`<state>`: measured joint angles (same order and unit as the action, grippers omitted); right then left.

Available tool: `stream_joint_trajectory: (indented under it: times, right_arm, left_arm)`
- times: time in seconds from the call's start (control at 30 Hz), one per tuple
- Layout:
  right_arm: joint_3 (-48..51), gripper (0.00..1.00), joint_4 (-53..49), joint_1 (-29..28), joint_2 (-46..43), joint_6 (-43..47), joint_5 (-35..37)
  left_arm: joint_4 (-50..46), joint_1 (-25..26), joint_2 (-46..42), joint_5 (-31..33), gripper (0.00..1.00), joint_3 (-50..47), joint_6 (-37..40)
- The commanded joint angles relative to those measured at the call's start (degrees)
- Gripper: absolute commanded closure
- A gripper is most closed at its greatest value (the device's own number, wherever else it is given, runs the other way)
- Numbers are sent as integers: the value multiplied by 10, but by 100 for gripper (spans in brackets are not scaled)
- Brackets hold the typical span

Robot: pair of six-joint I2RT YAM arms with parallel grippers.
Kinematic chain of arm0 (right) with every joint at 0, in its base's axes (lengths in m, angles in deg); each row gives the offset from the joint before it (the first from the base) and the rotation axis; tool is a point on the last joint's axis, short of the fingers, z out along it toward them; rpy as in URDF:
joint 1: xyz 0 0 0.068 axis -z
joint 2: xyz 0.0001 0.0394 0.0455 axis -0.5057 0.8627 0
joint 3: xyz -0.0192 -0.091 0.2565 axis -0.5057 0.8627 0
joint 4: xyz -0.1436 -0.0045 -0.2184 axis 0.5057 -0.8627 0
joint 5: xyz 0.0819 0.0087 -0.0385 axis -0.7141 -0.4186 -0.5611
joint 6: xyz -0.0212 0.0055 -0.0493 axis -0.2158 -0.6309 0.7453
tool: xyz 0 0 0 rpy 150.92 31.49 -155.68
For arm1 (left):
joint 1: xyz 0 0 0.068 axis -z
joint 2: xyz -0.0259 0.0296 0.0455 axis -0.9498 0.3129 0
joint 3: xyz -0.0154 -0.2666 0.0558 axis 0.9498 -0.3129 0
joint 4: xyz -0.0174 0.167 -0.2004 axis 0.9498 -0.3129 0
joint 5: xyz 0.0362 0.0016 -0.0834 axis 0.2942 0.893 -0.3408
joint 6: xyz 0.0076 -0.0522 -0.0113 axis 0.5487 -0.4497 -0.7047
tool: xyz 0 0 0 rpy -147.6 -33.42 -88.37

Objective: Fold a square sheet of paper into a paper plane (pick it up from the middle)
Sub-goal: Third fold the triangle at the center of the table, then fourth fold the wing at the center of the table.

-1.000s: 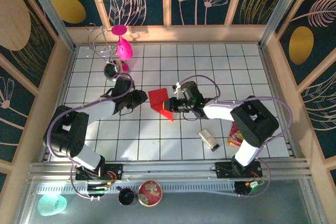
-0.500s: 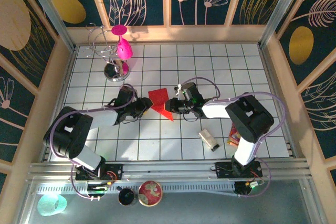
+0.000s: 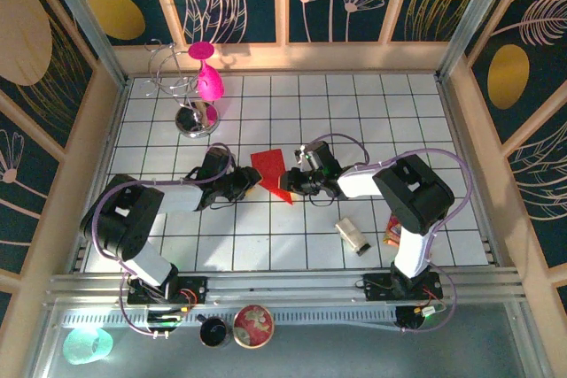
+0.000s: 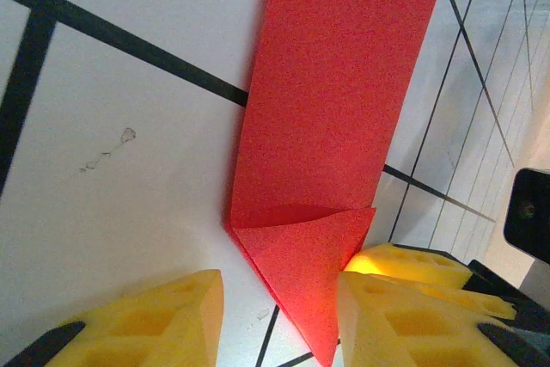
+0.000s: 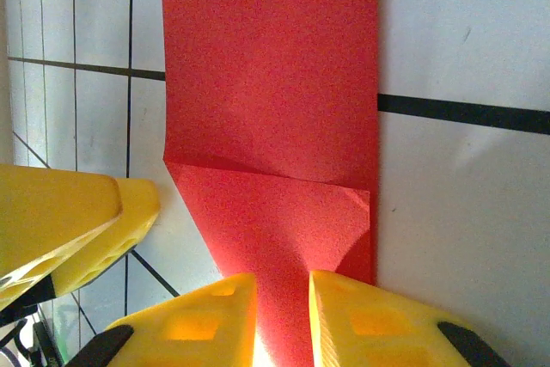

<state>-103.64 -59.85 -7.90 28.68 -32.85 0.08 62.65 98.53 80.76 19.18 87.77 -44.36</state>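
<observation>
The square sheet of paper (image 3: 268, 165), bright red, lies on the tiled floor folded into a long strip with a triangular nose flap (image 4: 309, 272). My left gripper (image 3: 251, 181) sits low at its left side. In the left wrist view it (image 4: 279, 285) is open, and the nose point lies between its yellow fingers, close to the right one. My right gripper (image 3: 288, 181) faces it from the right. Its fingers (image 5: 198, 324) stand a narrow gap apart over the nose flap (image 5: 284, 212), with red paper (image 5: 271, 66) showing in the gap.
A magenta goblet (image 3: 208, 81) hangs on a wire stand with a chrome base (image 3: 190, 119) at the back left. A small silver block (image 3: 354, 236) and a printed snack packet (image 3: 394, 232) lie near the right arm. A bowl (image 3: 252, 325) and a dark cup (image 3: 213, 332) sit below the front rail.
My left gripper has slid right and nearer, up to the paper's left edge. The right arm's elbow has swung left while its gripper stayed at the paper. The paper has not moved.
</observation>
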Motion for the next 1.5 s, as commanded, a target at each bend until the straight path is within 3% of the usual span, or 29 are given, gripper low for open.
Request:
stream_joint_trajectory:
  times: [0.0,0.27,0.63,1.0,1.47]
  right_arm:
    - [-5,77,-23,8,19,-6,11]
    - [-2,77,-21,9,19,-7,11]
    - [-2,77,-27,9,24,-6,16]
    - [0,78,-20,10,31,-8,12]
    - [14,78,-7,12,26,-10,12]
  left_arm:
    - [-11,1,14,-5,61,23,-4]
    - [-42,1,38,-7,64,58,11]
    - [-101,2,15,54,61,59,31]
    - [-20,8,41,-33,72,66,24]
    - [-30,-3,69,-75,73,95,77]
